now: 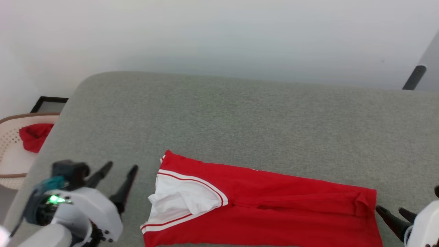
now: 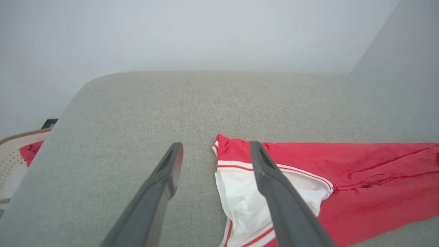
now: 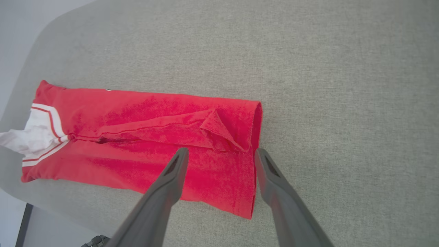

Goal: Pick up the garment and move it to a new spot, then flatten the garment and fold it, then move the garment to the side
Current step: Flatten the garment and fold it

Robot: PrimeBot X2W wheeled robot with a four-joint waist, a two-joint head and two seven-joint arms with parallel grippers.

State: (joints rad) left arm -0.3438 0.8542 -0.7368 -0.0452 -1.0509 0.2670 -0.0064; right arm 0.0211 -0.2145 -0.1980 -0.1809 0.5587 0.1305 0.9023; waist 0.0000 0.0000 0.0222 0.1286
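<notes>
You are looking down on a broad grey upholstered surface [image 1: 240, 116] with a rounded far-left corner, set against a pale wall [image 1: 219, 34].

The garment [image 1: 274, 206] lies on the near part of that surface, folded into a long red band running left to right. Its near edge runs out of the bottom of the head view. At its left end you see a white sleeve [image 1: 178, 199], bunched and edged with red-and-white stripe trim. At its right end the red hem is doubled over, with a small flap turned back just inside it, shown best in the right wrist view. A long crease runs along the middle of the band.

Off the left side of the surface sits a beige perforated basket [image 1: 8, 140] with a small plain red cloth [image 1: 34, 135] bunched in it.

Your left gripper [image 1: 122, 165] hovers over bare grey fabric just left of the sleeve end, its fingers spread wide and holding nothing. Your right gripper [image 1: 390, 208] is just beside the garment's right hem, fingers pointing left toward it. They are likewise spread apart and empty.

A black frame [image 1: 49, 100] stands beyond the basket, and a dark bar [image 1: 414, 77] shows at the far right.
</notes>
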